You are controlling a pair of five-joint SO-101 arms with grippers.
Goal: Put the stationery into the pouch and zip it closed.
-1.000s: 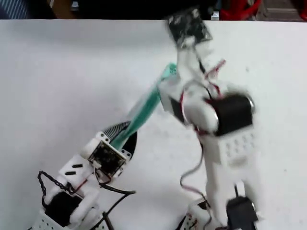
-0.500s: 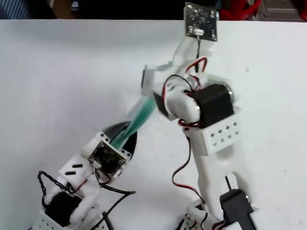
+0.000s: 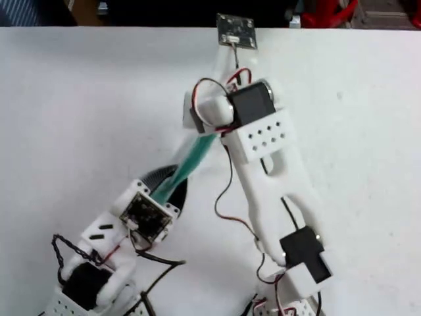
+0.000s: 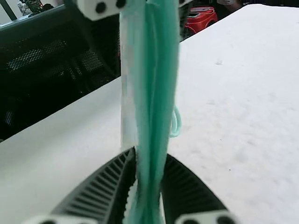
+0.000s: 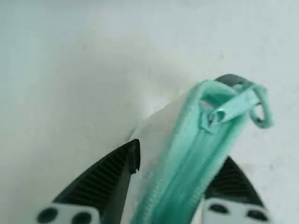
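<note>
A teal pouch (image 3: 194,158) with a pale see-through side hangs edge-up above the white table, stretched between both arms. My left gripper (image 3: 170,183) is shut on its near end; in the left wrist view the ribbed jaws (image 4: 149,156) pinch the teal zipper edge (image 4: 154,70). My right gripper (image 3: 200,131) is at the far end. In the right wrist view it (image 5: 182,161) stands open, one finger (image 5: 126,161) on each side of the pouch (image 5: 187,140). The zipper pull (image 5: 224,112) with its loop sits at that end's tip.
The table's back edge (image 3: 131,27) runs along the top of the high view, with a red object (image 3: 329,12) beyond it. Loose cables (image 3: 158,263) trail by the left arm's base. Bare white table (image 3: 79,105) lies to the left and right of both arms.
The right arm has swung left and stretched forward, bringing its gripper down over the pouch's far end. The left arm and the pouch have kept still.
</note>
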